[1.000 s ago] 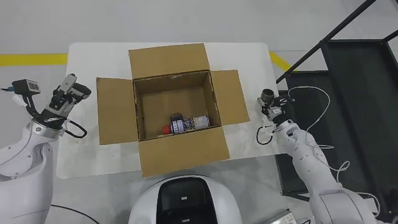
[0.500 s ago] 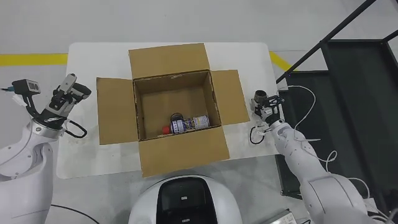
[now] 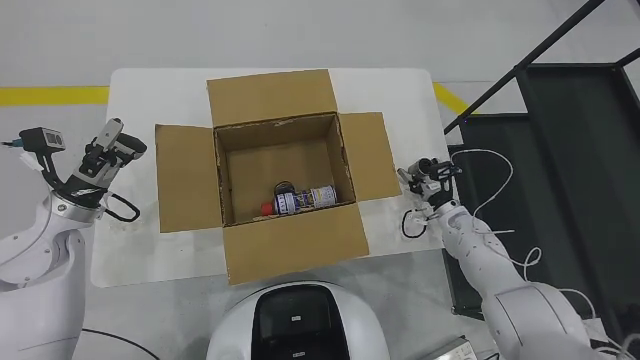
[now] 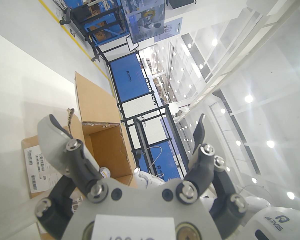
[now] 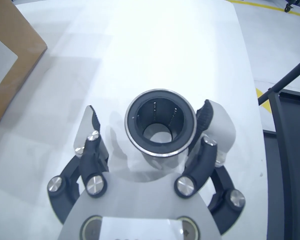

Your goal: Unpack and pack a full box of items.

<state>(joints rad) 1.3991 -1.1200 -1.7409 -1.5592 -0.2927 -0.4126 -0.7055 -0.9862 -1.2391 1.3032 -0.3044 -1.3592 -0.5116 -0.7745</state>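
Since the box (image 3: 270, 98) sits dead centre on the desk (image 3: 400, 95) with all four flaps folded out, the free room is basically just the strips down either side. My right hand (image 3: 422, 173) is over the right-hand strip, just past the outer edge of the right flap (image 3: 372, 155), and that cardboard edge cuts across the corner of my right wrist view too (image 5: 12, 46). The desk's right edge is close on the other side, with a black frame (image 3: 560, 110) standing just beyond it, so it's kinda tight there. Ahead of the hand the white top is bare out to the rounded far corner. The right hand (image 5: 148, 106) is spread open, and a metal sleeve (image 5: 152, 116) with a black bore stands upright on the desk between the fingers. It sits way closer to one pad (image 5: 203, 118), can't tell if it's actually touching, and there's a clear gap to the other one. My left hand (image 3: 118, 145) is at the desk's left edge, apart from the left flap (image 3: 185, 178). It's wide open (image 4: 125, 119) with nothing in it and points over at the box. A bottle (image 3: 305, 200) lies on its side on the box floor, near the wall closest to me, well away from both hands.
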